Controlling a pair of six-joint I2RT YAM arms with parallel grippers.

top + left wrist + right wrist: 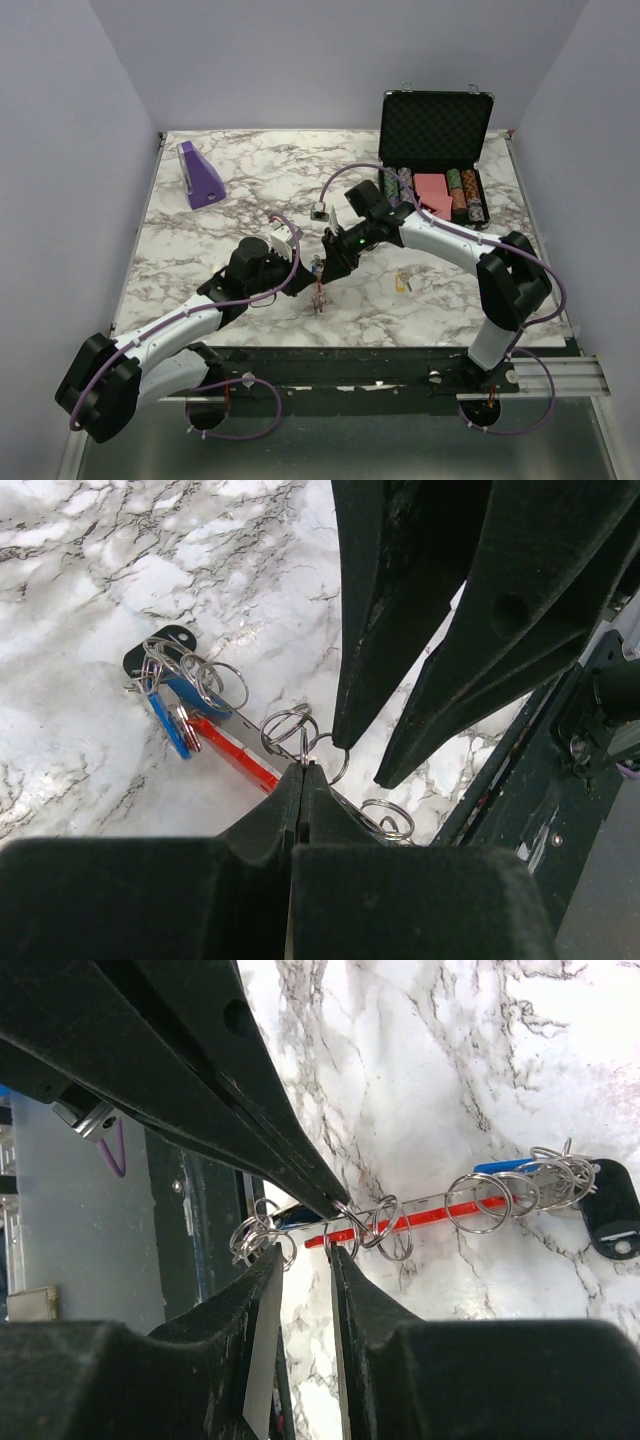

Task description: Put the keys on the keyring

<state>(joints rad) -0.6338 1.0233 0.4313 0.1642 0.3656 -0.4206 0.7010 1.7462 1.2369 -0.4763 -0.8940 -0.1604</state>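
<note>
The keyring (236,753) hangs above the marble: a red curved piece, several thin metal rings (478,1203), a dark tag (612,1222) and blue keys (163,724) hanging on it. My left gripper (303,768) is shut on one thin ring of the bunch. My right gripper (305,1256) stands open right beside it, one fingertip against a ring, marble showing between its fingers. In the top view both grippers meet just above the keyring (320,297). A yellow key (402,283) lies apart to the right.
An open black case (436,128) with poker chips and cards stands at the back right. A purple wedge (200,175) sits at the back left. The table's front edge is in front of the keyring.
</note>
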